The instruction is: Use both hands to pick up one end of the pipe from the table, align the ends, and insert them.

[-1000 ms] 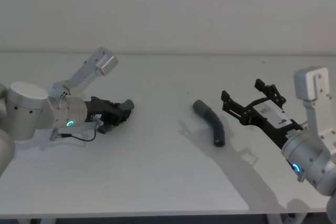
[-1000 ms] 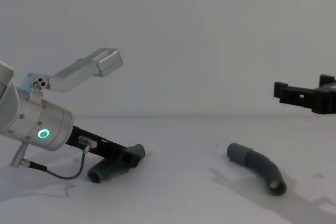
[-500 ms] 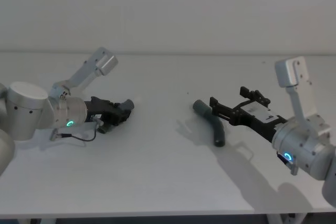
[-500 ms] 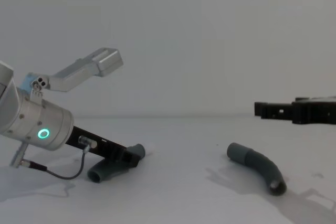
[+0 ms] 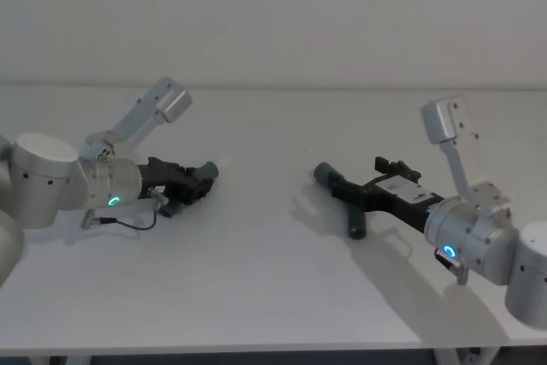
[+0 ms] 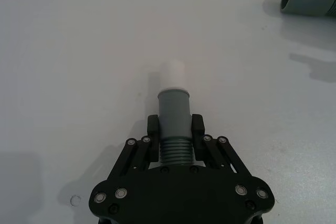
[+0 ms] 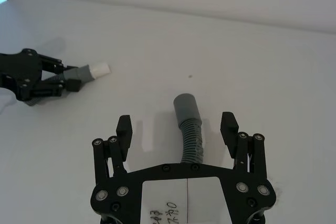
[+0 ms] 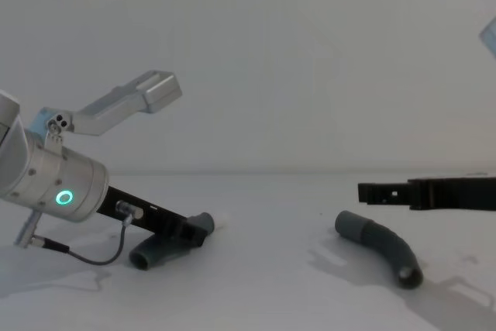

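Observation:
My left gripper (image 5: 203,179) is shut on the ribbed neck of one pipe piece (image 6: 173,109), low over the table (image 5: 256,279). The piece's grey tip (image 6: 171,74) pokes out past the fingers, and its dark rear end (image 8: 149,256) rests on the table. The other pipe piece (image 5: 355,221) lies on the table at centre right, its wide grey collar (image 7: 186,107) pointing toward the left arm. My right gripper (image 7: 176,125) is open and hovers level just above that piece (image 8: 381,244), one finger on each side of the ribbed neck, touching nothing.
The left arm's silver camera bracket (image 5: 162,105) sticks up behind its gripper, and a thin black cable (image 8: 101,257) loops under that wrist. A small dark speck (image 7: 191,75) marks the table beyond the collar.
My right gripper has swung left and down, flattening out until it straddles the collar piece from above. The left gripper and its pipe piece have stayed put.

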